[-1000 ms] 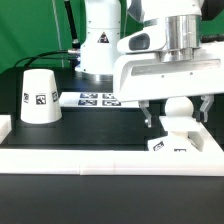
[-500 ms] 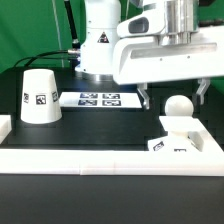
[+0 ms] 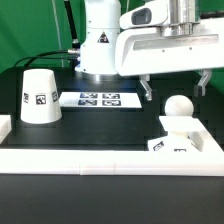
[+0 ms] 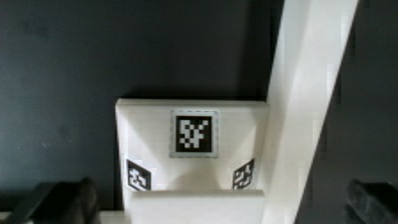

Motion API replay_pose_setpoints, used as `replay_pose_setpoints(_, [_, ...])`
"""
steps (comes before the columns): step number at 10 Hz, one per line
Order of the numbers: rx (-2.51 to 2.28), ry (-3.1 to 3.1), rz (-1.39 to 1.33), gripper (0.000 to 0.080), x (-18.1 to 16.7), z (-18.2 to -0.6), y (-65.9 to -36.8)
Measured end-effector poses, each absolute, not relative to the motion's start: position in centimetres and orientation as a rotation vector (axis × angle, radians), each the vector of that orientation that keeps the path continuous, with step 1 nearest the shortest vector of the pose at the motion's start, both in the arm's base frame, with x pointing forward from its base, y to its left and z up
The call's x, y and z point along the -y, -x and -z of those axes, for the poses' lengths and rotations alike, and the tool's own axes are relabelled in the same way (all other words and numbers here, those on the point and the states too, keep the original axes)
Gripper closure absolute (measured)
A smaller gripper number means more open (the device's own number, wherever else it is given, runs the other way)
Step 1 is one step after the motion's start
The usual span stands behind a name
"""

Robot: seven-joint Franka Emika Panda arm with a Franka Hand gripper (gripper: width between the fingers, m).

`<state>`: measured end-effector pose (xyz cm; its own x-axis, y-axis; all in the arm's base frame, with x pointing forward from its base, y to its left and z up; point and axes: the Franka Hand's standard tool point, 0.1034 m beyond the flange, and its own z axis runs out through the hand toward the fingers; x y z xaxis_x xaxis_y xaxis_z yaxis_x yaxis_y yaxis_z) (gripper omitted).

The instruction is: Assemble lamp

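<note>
- Exterior view, pose: your arm (image 3: 165, 45) comes in from the top on the exterior view's right. Its wrist points straight down, and it hangs over the bulb (image 3: 178, 108) with a clear gap above the ball.
- Exterior view, parts: the bulb stands upright on the flat square base (image 3: 200, 138), at the near side of the dark bench (image 3: 90, 125) on the exterior view's right. The shade (image 3: 38, 97) sits wide end down, well apart on the exterior view's left. The marker board (image 3: 98, 99) lies flat farther back, in front of the white pedestal (image 3: 98, 45).
- Exterior view, labels: you can see square black-and-white tags on the shade's side, on the base's near edge and in two rows on the marker board. They are patterns only, with no readable words.
- Exterior view, jaws: they stand wide apart, with one of the fingers (image 3: 147, 92) on each side of the ball and above it. They touch and hold nothing.
- Wrist view, pose: the camera looks straight down on the base (image 4: 151, 125), which lies just beside a long white rail (image 4: 317, 80).
- Wrist view, labels: one tag sits on the base's top and two more on its slanted faces, all patterns without text.
- Wrist view, jaws: the dark fingertips (image 4: 54, 198) show at two corners of the frame, far apart, with nothing gripped. You cannot make out the bulb clearly here.
</note>
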<state>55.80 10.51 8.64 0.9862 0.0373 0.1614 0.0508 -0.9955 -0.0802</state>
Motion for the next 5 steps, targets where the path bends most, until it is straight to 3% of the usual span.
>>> replay_pose_setpoints(5, [-0.018, 3.050, 0.179, 0.0101, -12.4, -7.1, -51.7])
